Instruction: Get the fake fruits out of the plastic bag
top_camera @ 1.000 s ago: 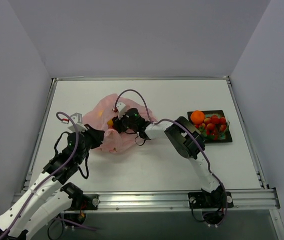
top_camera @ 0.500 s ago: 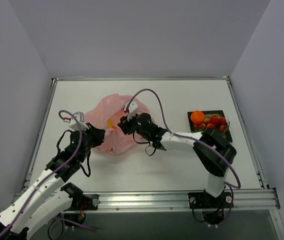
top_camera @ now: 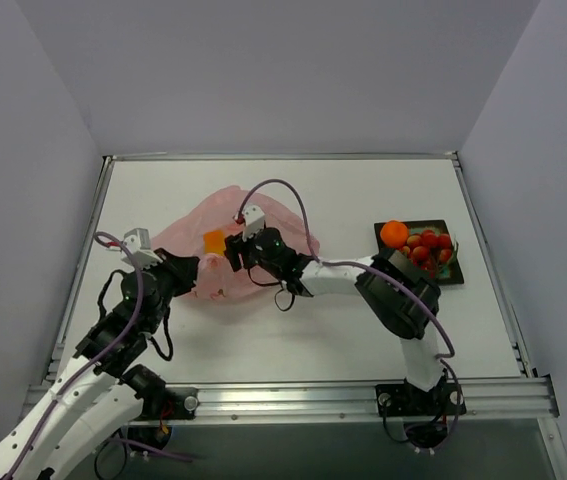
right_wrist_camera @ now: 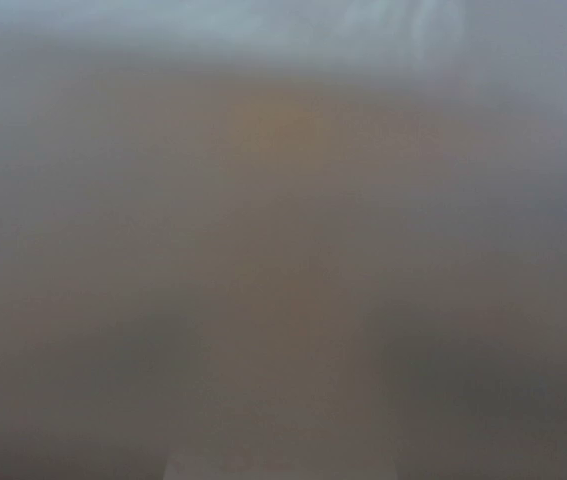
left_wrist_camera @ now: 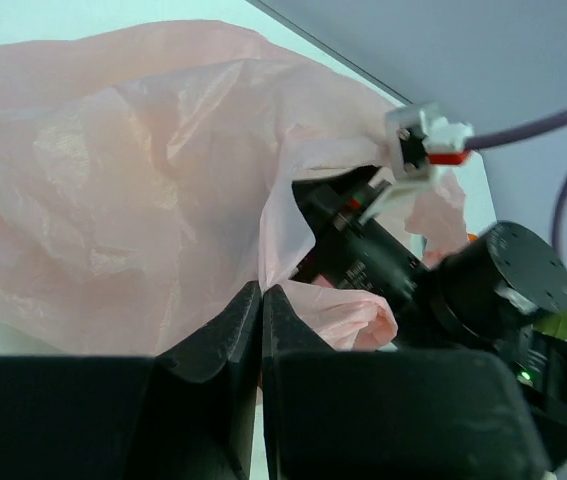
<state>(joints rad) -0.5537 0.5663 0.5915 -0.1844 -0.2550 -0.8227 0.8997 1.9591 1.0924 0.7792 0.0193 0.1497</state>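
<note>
The pink translucent plastic bag [top_camera: 198, 235] lies left of the table's middle. My left gripper [top_camera: 195, 270] is shut on its near edge; in the left wrist view the jaws [left_wrist_camera: 261, 292] are pinched on the thin film of the plastic bag [left_wrist_camera: 113, 180]. My right gripper [top_camera: 230, 254] reaches into the bag's mouth from the right, with its fingers in plain view from above. An orange-yellow fruit piece [top_camera: 213, 241] shows through the bag just beyond them. The right wrist view is a grey-brown blur. An orange ball [top_camera: 394, 233] and red berries [top_camera: 429, 249] lie on the tray.
The black-rimmed tray [top_camera: 456, 276] stands at the right of the table. The right arm's black wrist [left_wrist_camera: 403, 275] and its purple cable [top_camera: 283, 190] cross the bag's opening. Grey walls close in the table on three sides.
The left gripper has drawn the bag's edge leftward, stretching the bag wider. The right gripper has risen, and the orange-yellow piece now shows more plainly.
</note>
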